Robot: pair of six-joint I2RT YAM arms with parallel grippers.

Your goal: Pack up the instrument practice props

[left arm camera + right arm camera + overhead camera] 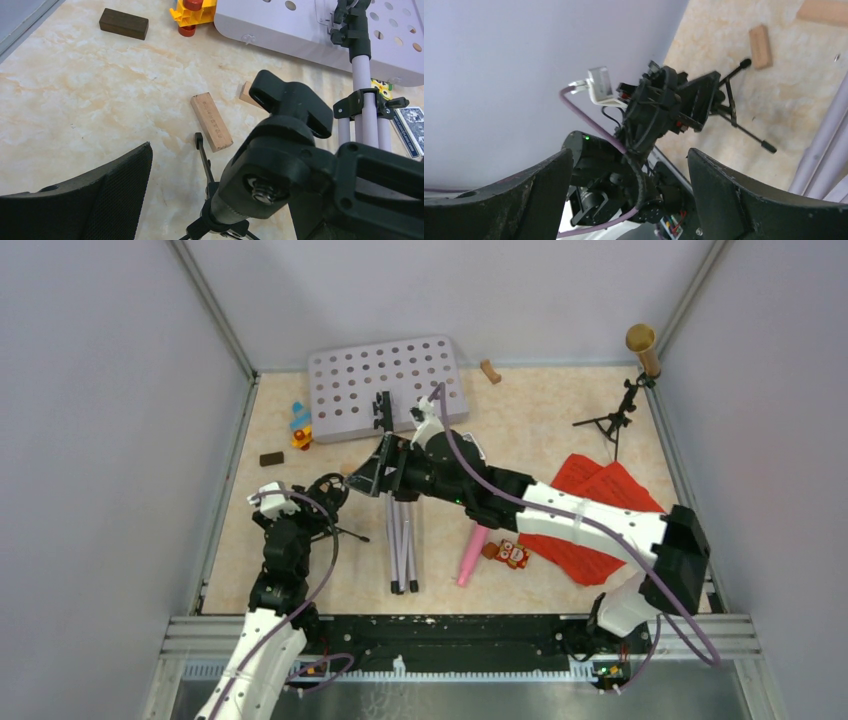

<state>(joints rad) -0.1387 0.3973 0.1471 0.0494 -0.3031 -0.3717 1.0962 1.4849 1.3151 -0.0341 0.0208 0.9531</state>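
The grey hole-punched tray (385, 385) lies at the back, its silver tripod pole (403, 540) stretching toward me. A small black mic tripod (280, 165) stands between my left gripper's (245, 165) open jaws; its head is close to the right finger and apart from the left finger (100, 200). My right gripper (629, 195) is open and empty, just right of the left gripper (322, 495). The pink microphone (472, 552) lies by the pole. Red cloths (600, 510) lie at the right. The gold microphone (641, 345) sits on the second black tripod (612, 420) at the back right.
Wooden blocks (211, 121), a dark block (123, 23) and a colourful toy (192, 12) lie near the left gripper. A card deck (412, 130) lies by the pole. A small toy (513, 555) sits beside the pink microphone. Walls enclose the table.
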